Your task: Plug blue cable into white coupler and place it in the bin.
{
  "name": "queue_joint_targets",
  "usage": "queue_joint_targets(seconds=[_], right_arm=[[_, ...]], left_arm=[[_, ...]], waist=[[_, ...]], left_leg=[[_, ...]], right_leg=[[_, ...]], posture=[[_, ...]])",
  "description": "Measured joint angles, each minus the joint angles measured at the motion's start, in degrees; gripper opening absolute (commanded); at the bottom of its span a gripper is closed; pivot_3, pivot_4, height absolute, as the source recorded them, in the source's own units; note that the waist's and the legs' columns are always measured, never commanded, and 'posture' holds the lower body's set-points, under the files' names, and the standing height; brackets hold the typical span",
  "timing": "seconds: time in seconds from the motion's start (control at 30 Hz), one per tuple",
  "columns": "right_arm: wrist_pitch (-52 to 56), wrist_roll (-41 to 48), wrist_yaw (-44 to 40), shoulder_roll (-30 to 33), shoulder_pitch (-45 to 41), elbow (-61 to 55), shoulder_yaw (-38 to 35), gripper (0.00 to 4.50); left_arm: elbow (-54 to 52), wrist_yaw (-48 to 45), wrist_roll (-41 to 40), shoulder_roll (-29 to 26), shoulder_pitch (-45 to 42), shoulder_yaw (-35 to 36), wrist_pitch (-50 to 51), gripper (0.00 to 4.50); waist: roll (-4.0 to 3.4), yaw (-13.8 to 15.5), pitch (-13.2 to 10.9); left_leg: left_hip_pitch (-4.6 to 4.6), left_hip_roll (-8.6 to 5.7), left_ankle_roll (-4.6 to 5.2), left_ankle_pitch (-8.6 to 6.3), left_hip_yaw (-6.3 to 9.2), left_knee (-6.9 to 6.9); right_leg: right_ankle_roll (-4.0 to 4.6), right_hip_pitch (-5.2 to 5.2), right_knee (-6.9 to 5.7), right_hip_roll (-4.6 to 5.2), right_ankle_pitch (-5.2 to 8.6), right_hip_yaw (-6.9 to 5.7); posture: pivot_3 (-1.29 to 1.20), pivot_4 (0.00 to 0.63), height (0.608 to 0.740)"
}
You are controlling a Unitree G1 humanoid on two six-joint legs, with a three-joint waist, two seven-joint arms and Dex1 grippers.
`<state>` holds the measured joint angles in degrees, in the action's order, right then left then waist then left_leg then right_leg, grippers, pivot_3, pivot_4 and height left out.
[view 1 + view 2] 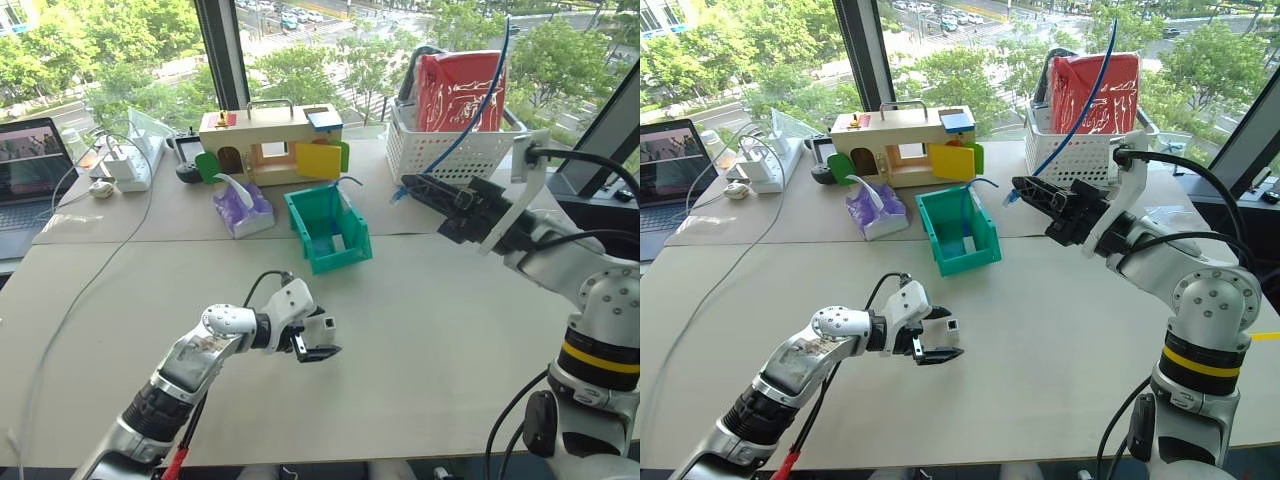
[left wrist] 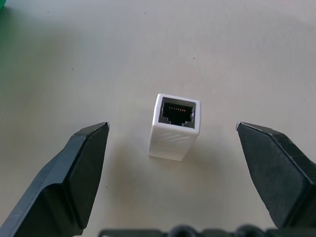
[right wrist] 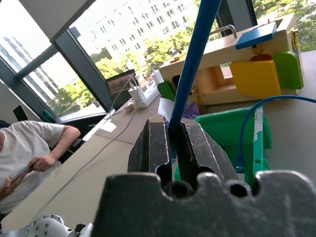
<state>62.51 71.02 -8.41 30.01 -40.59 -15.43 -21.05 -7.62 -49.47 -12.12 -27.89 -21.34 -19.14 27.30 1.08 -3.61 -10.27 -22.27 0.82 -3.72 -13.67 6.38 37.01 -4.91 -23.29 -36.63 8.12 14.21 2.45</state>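
Observation:
The white coupler (image 2: 175, 126) stands on the table with its dark socket facing the left wrist camera. My left gripper (image 1: 318, 338) is low over the near middle of the table, open, one finger on each side of the coupler with a gap on both sides. My right gripper (image 1: 408, 186) is raised at the right, shut on the blue cable (image 1: 470, 115). The cable runs up and back from it over the white basket. The teal bin (image 1: 340, 255) sits in the middle of the table, left of the right gripper. Another blue cable (image 3: 247, 113) arcs over the bin's wall.
A white lattice basket (image 1: 450, 150) holding a red bag (image 1: 460, 90) stands at the back right. Behind the bin is a wooden box (image 1: 270, 140) with coloured flaps, and a purple packet (image 1: 243, 210) lies left of the bin. A laptop (image 1: 30, 170) and a power strip (image 1: 125, 165) sit far left. A person (image 3: 29, 148) sits at the left side of the table.

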Motion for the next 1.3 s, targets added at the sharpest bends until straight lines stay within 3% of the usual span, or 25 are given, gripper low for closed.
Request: queue_joint_targets(seconds=[0.03,0.13,0.2,0.5,0.73,0.83,1.1,1.3], right_arm=[[0.0,0.0,0.0,0.0,0.0,0.0,0.0,0.0],[-0.3,0.0,0.0,0.0,0.0,0.1,0.0,0.0],[-0.6,0.0,-0.1,0.0,0.0,0.1,0.0,0.0],[-0.9,-0.2,-0.9,0.4,-0.1,0.3,0.8,0.0],[-0.6,-4.2,-2.1,4.5,4.3,-1.8,5.1,0.0],[-0.4,-8.2,-2.2,5.7,10.2,-6.4,10.0,0.0],[-2.2,-13.4,1.2,-1.5,22.7,-12.9,15.6,0.0],[-3.2,-14.5,4.4,-7.6,25.2,-14.5,15.9,0.0]], left_arm=[[0.5,-0.2,0.3,0.1,0.0,-0.1,-1.1,2.3],[2.0,-1.0,1.4,-0.1,0.3,-0.1,-4.5,1.04],[2.1,-1.3,1.8,-0.1,0.9,-0.1,-5.9,0.61],[4.1,-3.5,1.8,0.6,1.0,0.2,-9.2,0.61],[3.4,-3.8,3.0,0.2,-2.4,-0.2,-3.0,0.61],[0.1,-2.7,3.0,0.9,-2.4,-1.2,1.9,0.61],[-4.2,-1.2,1.9,2.1,-2.9,-2.1,11.6,0.61],[-4.3,-1.2,1.6,2.2,-4.1,-2.5,14.0,0.61]], waist=[[0.0,0.1,0.0],[0.0,0.1,0.0],[0.0,0.1,0.0],[-0.01,0.2,0.0],[0.0,0.1,0.0],[0.0,0.3,0.0],[0.01,0.4,0.0],[0.0,0.6,0.0]], left_leg=[[0.0,0.0,0.0,0.0,0.0,0.0],[0.0,0.0,0.0,0.0,0.0,0.0],[0.01,0.0,0.0,0.0,0.0,0.0],[0.0,0.0,0.0,0.0,0.0,0.0],[0.01,0.0,0.01,0.0,0.0,-0.01],[0.0,0.0,0.01,-0.01,0.01,0.01],[0.08,-0.01,0.0,0.0,0.01,0.03],[0.09,-0.01,0.0,0.0,0.01,0.02]], right_leg=[[0.0,0.0,0.02,0.0,0.0,0.0],[0.0,0.0,0.0,0.0,0.0,0.0],[0.0,0.0,0.0,0.0,0.0,0.0],[0.0,0.01,-0.01,0.0,0.0,0.0],[0.0,0.01,-0.01,0.0,0.0,0.0],[-0.01,0.04,-0.01,0.0,0.01,-0.01],[-0.02,0.07,0.02,0.0,0.01,0.01],[-0.02,0.08,0.03,0.0,0.01,0.01]], posture=[[0.0,0.15,0.74],[0.0,0.15,0.74],[0.0,0.15,0.74],[0.0,0.15,0.74],[0.0,0.15,0.74],[0.0,0.15,0.74],[0.0,0.15,0.74],[0.0,0.15,0.74]])
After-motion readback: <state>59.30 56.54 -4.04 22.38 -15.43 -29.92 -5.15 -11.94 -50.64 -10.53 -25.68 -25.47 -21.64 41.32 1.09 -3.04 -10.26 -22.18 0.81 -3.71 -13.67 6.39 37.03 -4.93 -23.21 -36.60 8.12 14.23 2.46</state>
